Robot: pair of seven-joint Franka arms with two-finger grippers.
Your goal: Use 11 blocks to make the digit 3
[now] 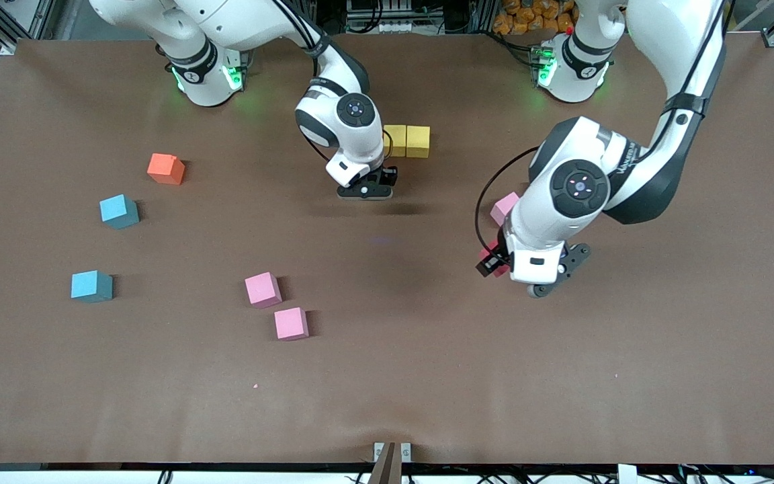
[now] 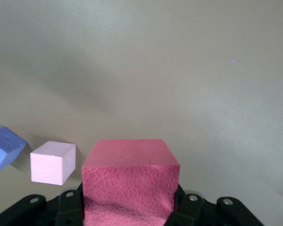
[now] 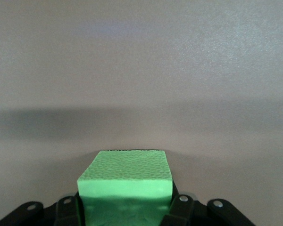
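Observation:
My right gripper (image 1: 365, 190) hangs over bare table beside two touching yellow blocks (image 1: 407, 141). It is shut on a green block (image 3: 125, 181), which the hand hides in the front view. My left gripper (image 1: 498, 266) is shut on a red block (image 2: 129, 179), over the table beside a pink block (image 1: 504, 207) (image 2: 53, 162). A purple block (image 2: 2, 149) lies next to that pink one. Loose blocks lie toward the right arm's end: an orange block (image 1: 166, 169) and two more pink blocks (image 1: 263, 290) (image 1: 291, 323). No digit 3 figure shows.
Two light-blue cubes (image 1: 119, 211) (image 1: 91, 286) sit near the right arm's end of the brown table (image 1: 562, 376). Open tabletop lies between the two grippers and along the edge nearest the front camera.

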